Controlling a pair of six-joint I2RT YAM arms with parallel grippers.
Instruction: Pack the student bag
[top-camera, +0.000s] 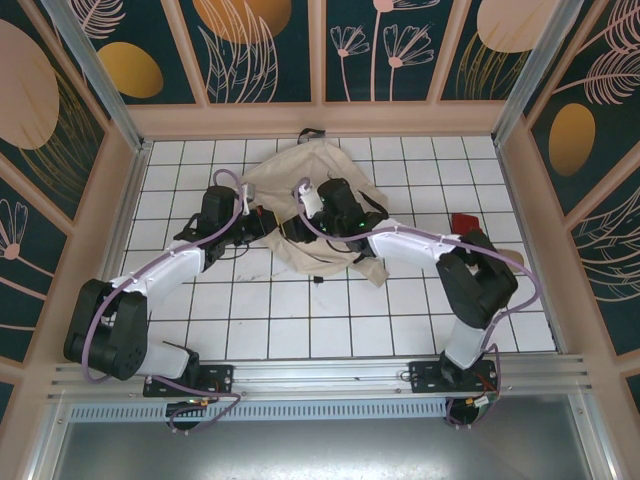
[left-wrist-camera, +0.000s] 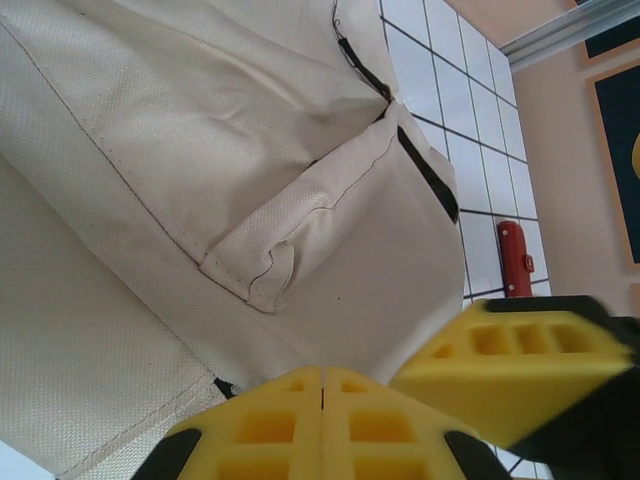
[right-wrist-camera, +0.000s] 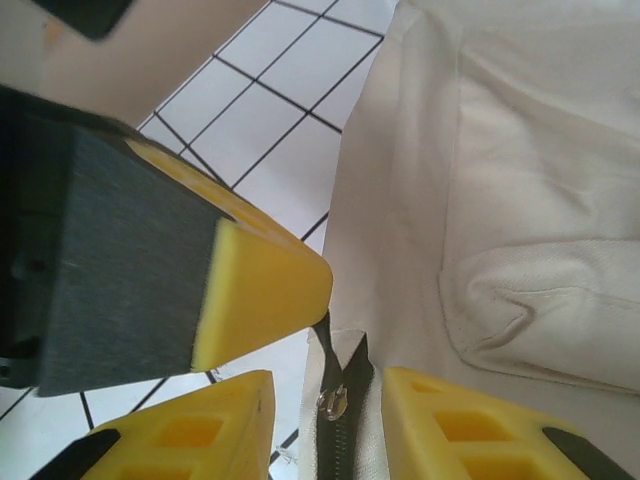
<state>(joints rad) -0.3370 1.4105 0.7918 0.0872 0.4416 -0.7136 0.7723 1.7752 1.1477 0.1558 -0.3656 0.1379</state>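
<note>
The student bag (top-camera: 318, 175) lies crumpled at the middle back of the tiled table, beige with dark zipper lines (left-wrist-camera: 425, 170). My left gripper (left-wrist-camera: 322, 388) is shut at the bag's near edge, its yellow fingers pressed together on the fabric beside the zipper's end. In the right wrist view that left gripper (right-wrist-camera: 262, 285) sits on the black zipper tape. My right gripper (right-wrist-camera: 330, 395) is open, its fingers (right-wrist-camera: 455, 425) standing either side of the metal zipper slider (right-wrist-camera: 335, 402) with a gap on each side. From above, the left gripper (top-camera: 268, 224) and right gripper (top-camera: 300, 226) meet over the bag's front edge.
A red object (top-camera: 463, 222) lies on the white tiles to the right of the bag, also seen as a red bar (left-wrist-camera: 515, 258) in the left wrist view. Wooden walls and metal rails (top-camera: 320, 375) enclose the table. Bare tiles (top-camera: 300, 320) stretch in front of the bag.
</note>
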